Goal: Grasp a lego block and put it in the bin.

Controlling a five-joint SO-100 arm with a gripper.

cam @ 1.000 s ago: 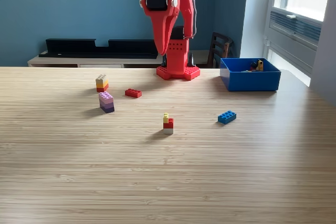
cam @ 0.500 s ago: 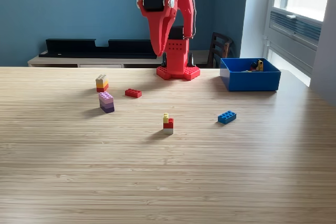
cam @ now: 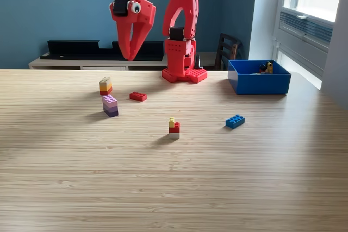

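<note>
Swung toward the exterior view's left, the tool [cam: 129, 55] hangs clenched and empty above the red brick [cam: 137, 96].

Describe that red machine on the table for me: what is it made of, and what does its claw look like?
The arm is bright red plastic, built of chunky blocky segments on a flat red base. Black motor blocks sit in its joints, and a dark cable runs down its side. The gripper is two long red fingers tapering to a point, like a beak, with a black block and a small white round part above.
</note>
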